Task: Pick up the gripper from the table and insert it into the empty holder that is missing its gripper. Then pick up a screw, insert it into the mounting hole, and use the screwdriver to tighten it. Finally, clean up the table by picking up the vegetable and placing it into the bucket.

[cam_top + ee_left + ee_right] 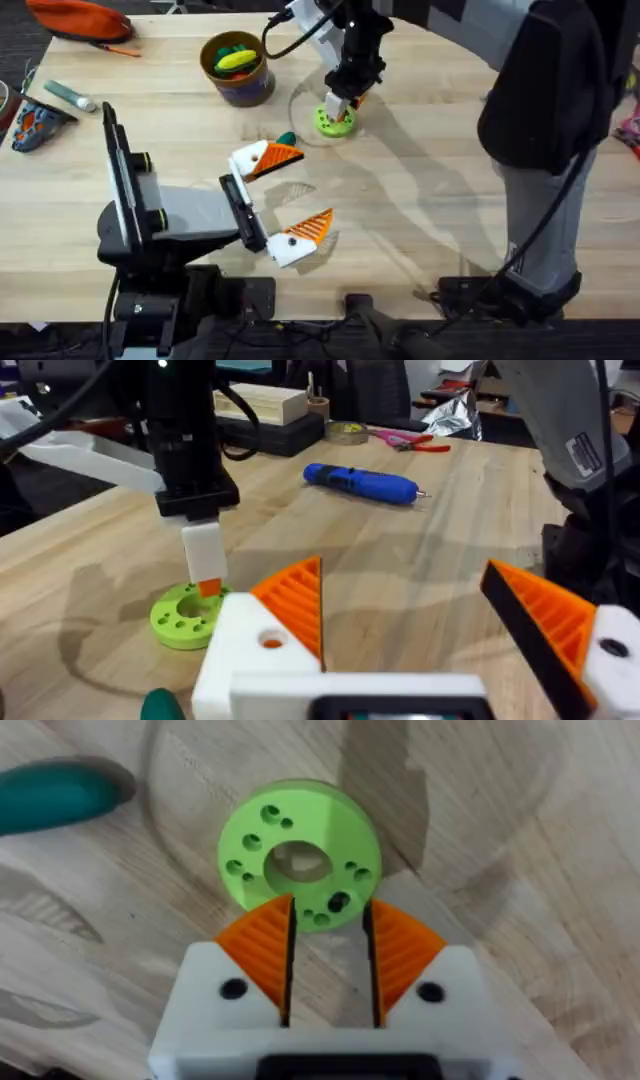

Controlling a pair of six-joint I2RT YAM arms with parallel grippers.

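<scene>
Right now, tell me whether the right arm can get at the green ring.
Probably yes: the right end effector hangs directly over the green ring, fingers slightly parted at its near edge, and nothing lies between them.

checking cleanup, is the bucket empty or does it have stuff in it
Not empty: the bucket holds a yellow toy piece and something green.
</scene>
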